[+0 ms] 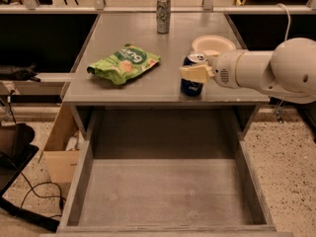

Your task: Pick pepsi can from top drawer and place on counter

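Note:
The pepsi can (192, 87), dark blue with a silver top, stands upright at the front right of the counter (163, 51), close to its front edge. My gripper (190, 74) reaches in from the right on the white arm and is closed around the can's middle; one cream finger (196, 73) crosses the can's front. The top drawer (79, 181) is pulled fully out below the counter, and its flat grey bottom holds nothing.
A green snack bag (123, 63) lies at the counter's left. A tall silver-grey can (163, 14) stands at the back. A white paper plate (213, 44) sits just behind the pepsi can. A cardboard box (61, 149) and cables are on the floor at the left.

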Available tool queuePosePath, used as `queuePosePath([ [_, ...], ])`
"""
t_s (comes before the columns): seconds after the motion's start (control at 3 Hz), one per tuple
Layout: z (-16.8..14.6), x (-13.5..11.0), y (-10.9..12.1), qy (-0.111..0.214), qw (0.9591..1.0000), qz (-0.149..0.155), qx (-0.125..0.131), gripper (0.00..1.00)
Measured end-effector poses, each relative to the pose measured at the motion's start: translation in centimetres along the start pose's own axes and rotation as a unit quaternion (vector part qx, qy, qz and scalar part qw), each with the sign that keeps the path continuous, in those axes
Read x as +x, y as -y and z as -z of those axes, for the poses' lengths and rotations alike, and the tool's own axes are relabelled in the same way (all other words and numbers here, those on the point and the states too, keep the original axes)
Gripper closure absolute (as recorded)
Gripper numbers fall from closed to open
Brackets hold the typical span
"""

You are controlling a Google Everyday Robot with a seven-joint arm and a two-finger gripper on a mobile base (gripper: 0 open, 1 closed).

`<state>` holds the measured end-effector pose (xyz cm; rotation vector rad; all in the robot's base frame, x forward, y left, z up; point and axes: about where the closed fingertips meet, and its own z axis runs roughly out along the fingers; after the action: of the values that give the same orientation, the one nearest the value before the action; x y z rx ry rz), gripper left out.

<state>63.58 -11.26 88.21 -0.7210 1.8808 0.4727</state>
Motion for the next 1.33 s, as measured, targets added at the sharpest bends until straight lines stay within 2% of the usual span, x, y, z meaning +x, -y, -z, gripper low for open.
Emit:
queuePosePath([
  [0.33,0.0,-0.01,0.0,0.0,1.0,0.0,0.0,0.82],
  [0.67,0.0,-0.01,-0.01,0.0,1.0,0.0,0.0,0.58],
  [1.0,0.0,-0.01,-0.01,0.0,1.0,0.0,0.0,0.27],
  [1.33,0.0,-0.02,-0.01,0.0,1.0,0.0,0.0,0.04],
])
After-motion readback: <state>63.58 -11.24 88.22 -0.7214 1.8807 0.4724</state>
